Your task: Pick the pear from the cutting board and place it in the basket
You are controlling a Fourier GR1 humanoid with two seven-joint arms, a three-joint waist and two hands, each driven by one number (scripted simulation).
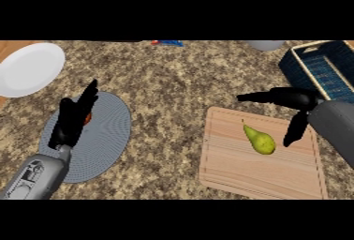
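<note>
Granite counter [173,84] | pear [260,139] on cutting board [256,173] | right hand [294,98] spread above

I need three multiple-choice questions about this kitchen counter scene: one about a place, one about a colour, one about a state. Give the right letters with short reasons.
1. Where does the pear lie?
A. on the cutting board
B. in the basket
C. on the white plate

2. What colour is the basket?
A. red
B. dark blue
C. yellow

3. How is the right hand?
A. shut on the pear
B. open above the board
C. inside the basket

Answers: 1 A, the pear rests on the wood; 2 B, its walls are dark blue; 3 B, its fingers are spread and hold nothing.
</note>
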